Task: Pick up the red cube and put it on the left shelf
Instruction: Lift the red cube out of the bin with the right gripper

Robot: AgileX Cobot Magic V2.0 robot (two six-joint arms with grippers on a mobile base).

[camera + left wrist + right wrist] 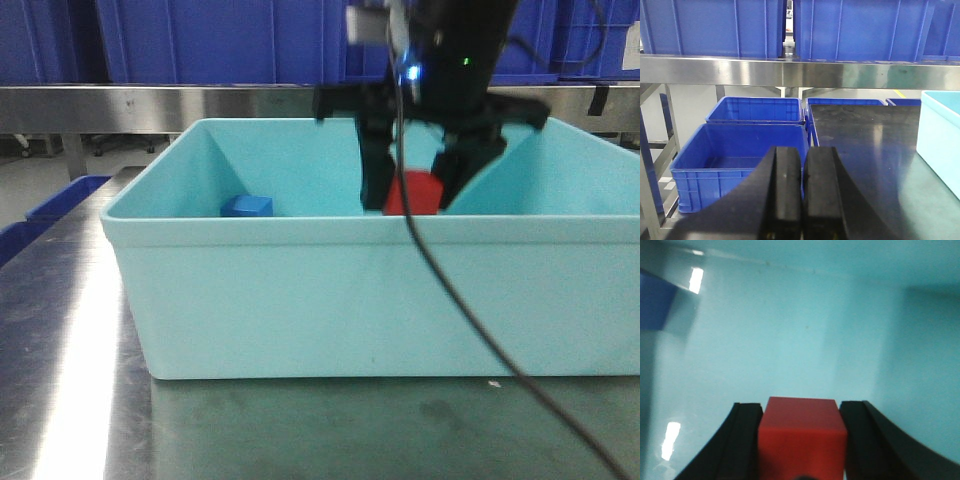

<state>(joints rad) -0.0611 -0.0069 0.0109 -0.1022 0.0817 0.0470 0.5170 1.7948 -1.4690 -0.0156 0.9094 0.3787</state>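
The red cube (413,193) is inside the teal bin (300,300), right of its middle. My right gripper (412,203) reaches down into the bin with its jaws on either side of the cube. In the right wrist view both black fingers (746,440) press against the sides of the red cube (802,432). My left gripper (804,192) is shut and empty, off the table's left side, facing the steel shelf rail (740,70). It does not show in the front view.
A blue cube (246,206) lies in the bin's left part and shows in the right wrist view (654,302). Blue crates (735,165) stand on the floor left of the table. Blue crates (230,40) sit on the shelf behind. A black cable (470,320) hangs across the bin's front.
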